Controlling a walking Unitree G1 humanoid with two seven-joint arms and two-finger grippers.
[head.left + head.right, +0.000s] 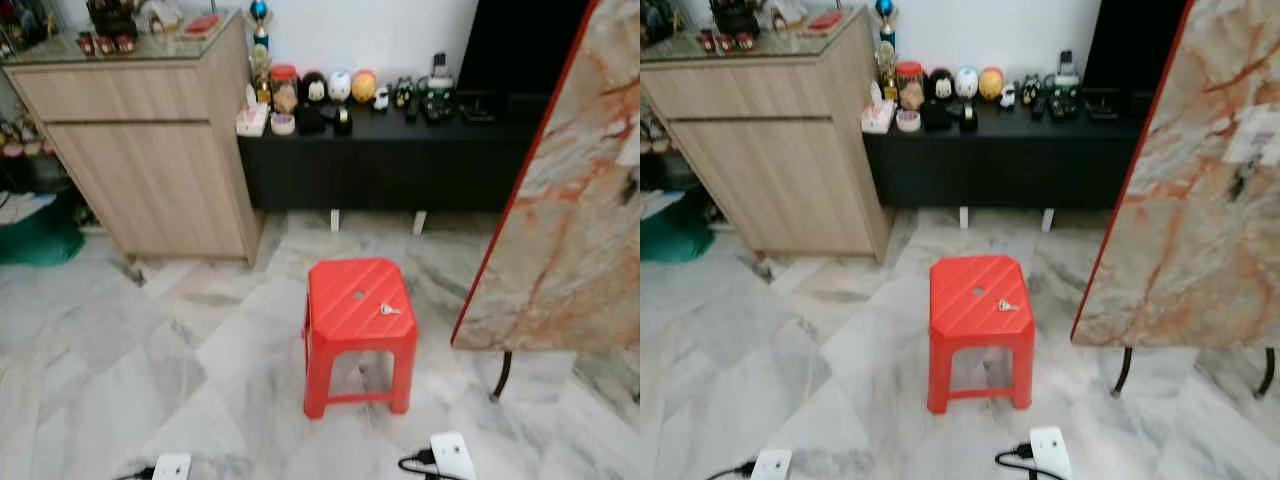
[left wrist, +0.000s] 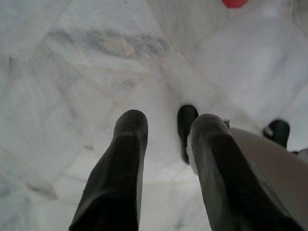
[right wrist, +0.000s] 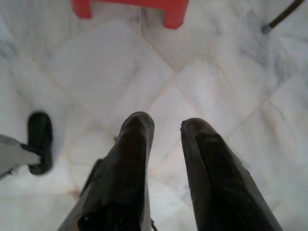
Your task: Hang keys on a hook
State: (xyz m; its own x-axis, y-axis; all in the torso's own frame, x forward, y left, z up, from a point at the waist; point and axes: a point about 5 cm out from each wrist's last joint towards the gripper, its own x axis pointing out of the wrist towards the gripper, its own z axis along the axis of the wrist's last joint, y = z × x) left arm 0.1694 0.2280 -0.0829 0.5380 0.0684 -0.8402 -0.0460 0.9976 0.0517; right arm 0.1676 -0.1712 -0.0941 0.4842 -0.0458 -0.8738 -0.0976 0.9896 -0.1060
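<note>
On the far left a light wooden cabinet (image 1: 140,150) is standing against the wall, its glass top carrying a clutter of small items too blurred to count. Just right of it, one low black console (image 1: 390,160) is running along the white wall, and a row of small figurines (image 1: 330,90) is sitting on it: roughly four round-headed ones side by side, a jar, a trophy-like piece at the left end and a few dark toy vehicles further right.

In the middle of the marble floor (image 1: 120,370) one red plastic stool (image 1: 358,325) is standing alone. One set of keys (image 1: 389,309) is lying flat on its seat, toward the right edge, just right of the small hole in the centre.

To the right, a large marble-patterned tabletop (image 1: 570,200) with a red edge is filling that side, and two thin black legs are showing beneath it. A small dark thing is sitting on a white patch up on that slab; I cannot tell what it is.

Near the bottom edge, two white boxes with black cables are showing.

The left gripper (image 2: 166,125) is hanging over bare marble, fingers parted and holding nothing. The right gripper (image 3: 166,126) is hanging likewise, fingers apart and empty, with the stool's legs beyond it.
</note>
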